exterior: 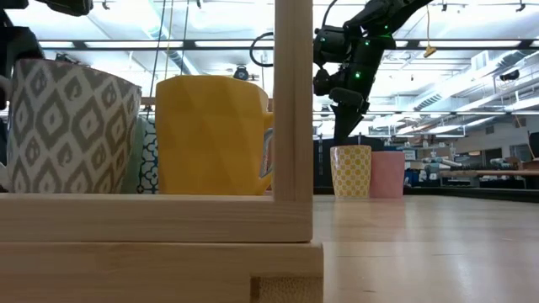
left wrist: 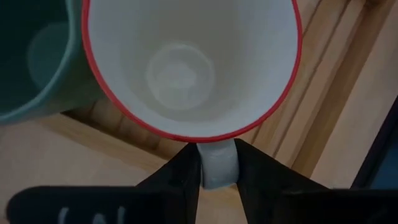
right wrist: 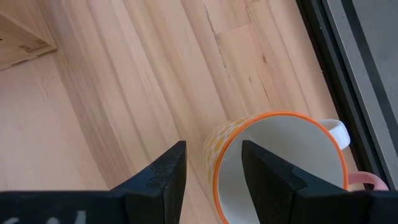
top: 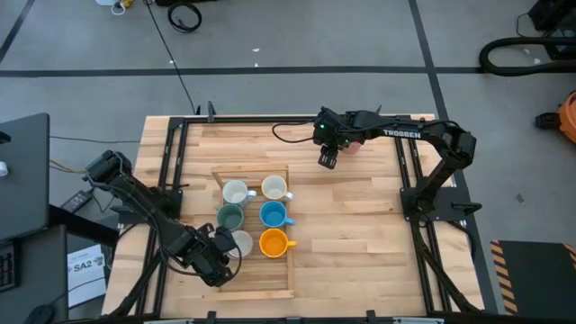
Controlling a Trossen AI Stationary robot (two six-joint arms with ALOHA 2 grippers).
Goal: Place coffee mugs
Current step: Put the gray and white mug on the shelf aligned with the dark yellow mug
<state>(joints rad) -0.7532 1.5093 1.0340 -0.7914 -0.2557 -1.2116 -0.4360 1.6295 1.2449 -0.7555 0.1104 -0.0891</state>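
I had the left gripper clamped on the red-rimmed mug's handle in the wooden tray; right gripper, arm lettered TROSSEN, gaped astride the orange-rimmed mug's wall.

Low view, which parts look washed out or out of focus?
In the low view, bright ceiling lights wash out the background; the near pale wooden frame post and big yellow ceramic mug look soft, and the dark right arm is silhouetted.

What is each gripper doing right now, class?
Left gripper: shut on the handle of the red-rimmed mug.
Right gripper: open, fingers astride the rim of the orange-rimmed mug, not yet gripping.
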